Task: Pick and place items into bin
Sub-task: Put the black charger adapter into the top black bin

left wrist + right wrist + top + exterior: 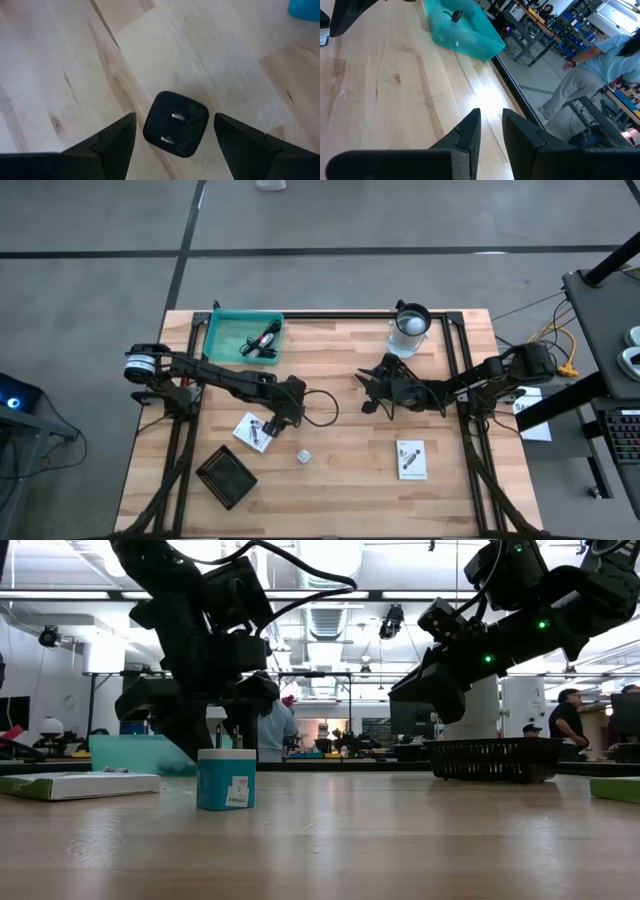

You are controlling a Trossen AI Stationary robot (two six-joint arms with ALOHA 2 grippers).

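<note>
Nearby, a white cube [302, 455] flanks the left pincer [272, 423].

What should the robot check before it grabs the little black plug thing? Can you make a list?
1. Left tool open: ok, fingers apart.
2. Black plug between the fingers: ok, centred, prongs up.
3. Fingers touching the plug: not ok, gaps on both sides.
4. Teal bin has room: ok, only a cable and a small device inside.
5. Right tool out of the way: ok, it waits near the clear cup.
6. Plug free of tangles: ok, it has no cable.
</note>
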